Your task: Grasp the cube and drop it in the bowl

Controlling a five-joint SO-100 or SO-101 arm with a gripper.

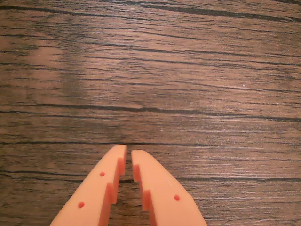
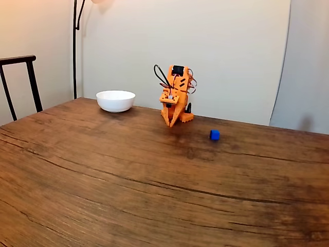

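Observation:
A tiny bright-blue cube [image 2: 214, 135] sits on the wooden table, to the right of the orange arm in the fixed view. The white bowl [image 2: 115, 101] stands to the left of the arm, near the table's far edge. The arm is folded over its base, and my gripper [image 2: 169, 124] points down at the table just in front of the base. In the wrist view my gripper [image 1: 129, 151] hangs over bare wood, its two orange fingertips nearly touching with nothing between them. Cube and bowl lie outside the wrist view.
A dark chair back [image 2: 20, 82] stands at the table's left edge, and a lamp pole [image 2: 75, 46] rises behind the table. The brown wood table [image 2: 154, 190] stretches wide toward the camera.

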